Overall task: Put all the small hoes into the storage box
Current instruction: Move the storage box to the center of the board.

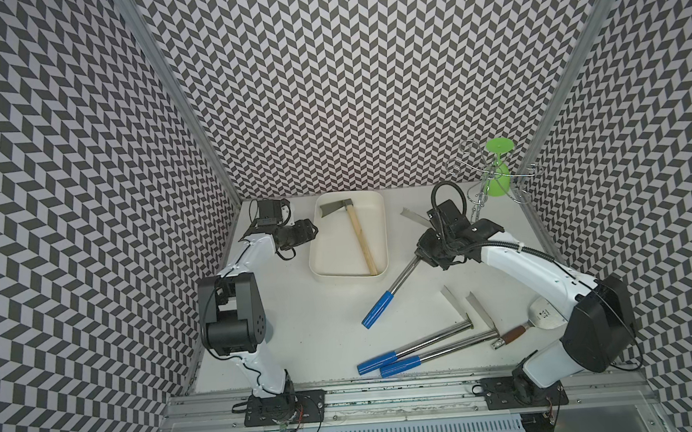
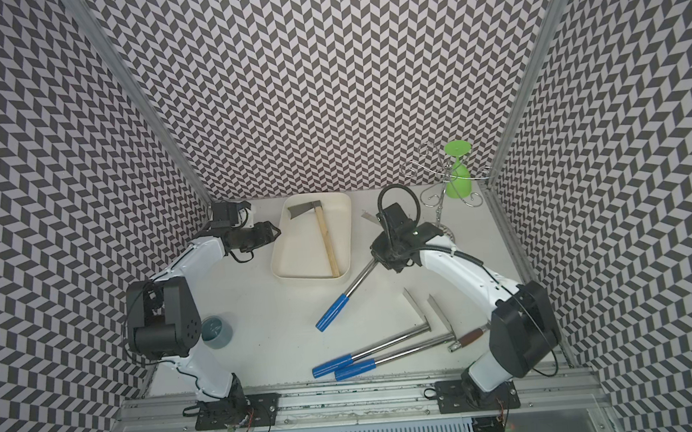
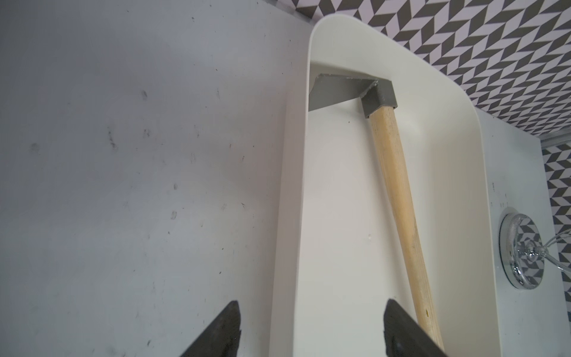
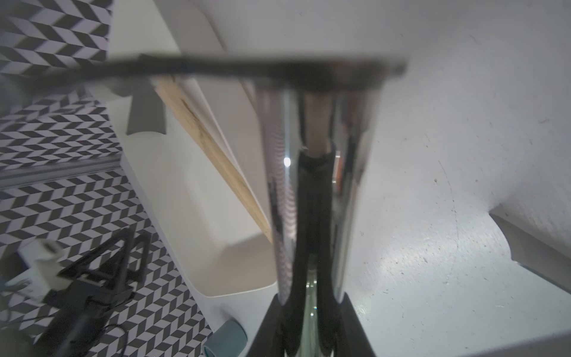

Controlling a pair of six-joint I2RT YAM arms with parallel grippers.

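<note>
The cream-white storage box stands at the back middle of the table. A small hoe with a wooden handle lies inside it, grey blade toward the back wall. My left gripper hangs open over the box's left rim with nothing between its fingers. Right of the box, my right gripper is shut on the chrome shaft of a blue-grip hoe. Its blue grip points to the front left, and its blade looks blurred.
Two more blue-grip hoes lie side by side at the front right, beside a brown-handled spatula. A chrome rack with a green goblet stands at the back right. A teal cup sits by the left arm.
</note>
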